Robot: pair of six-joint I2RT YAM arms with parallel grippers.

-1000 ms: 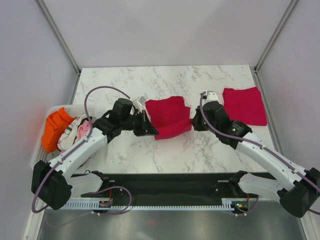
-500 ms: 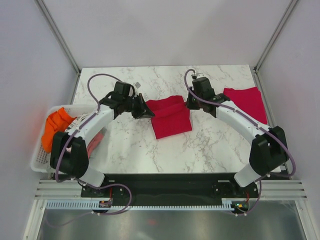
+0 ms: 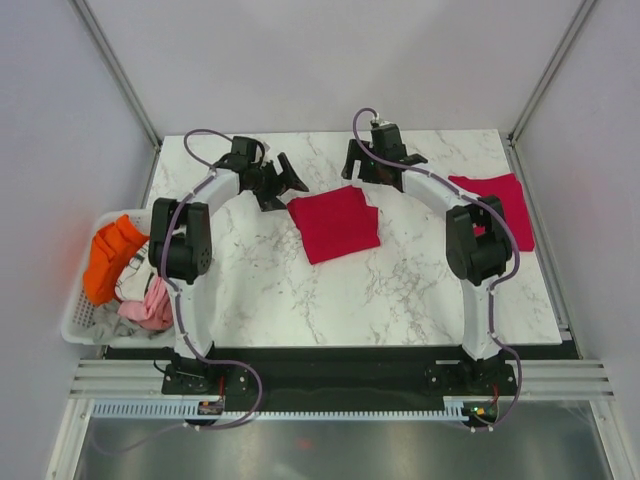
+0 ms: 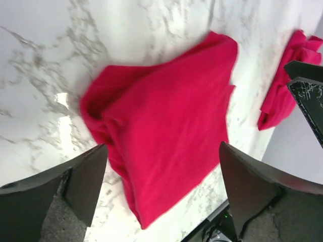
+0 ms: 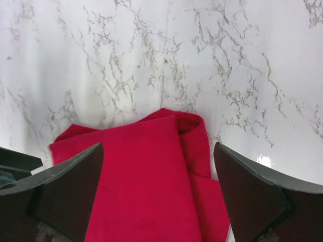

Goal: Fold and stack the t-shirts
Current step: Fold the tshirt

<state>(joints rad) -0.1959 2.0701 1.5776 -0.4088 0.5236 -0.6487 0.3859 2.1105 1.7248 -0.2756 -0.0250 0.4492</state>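
Evidently both arms stretch far forward, fingers [image 3: 292, 170] splayed, flanking the middle t-shirt [image 3: 334, 222].

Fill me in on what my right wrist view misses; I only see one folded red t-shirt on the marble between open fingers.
Observer: A second folded red t-shirt lies flat at the right edge of the marble table, apart from the middle t-shirt in your view.
Operator: Report the left gripper.
Observer: The left gripper is open and holds nothing, poised off the middle t-shirt's far-left corner.
Operator: Check the left side.
Observer: A white basket sits at the table's left edge, holding an orange garment and some pinkish cloth.
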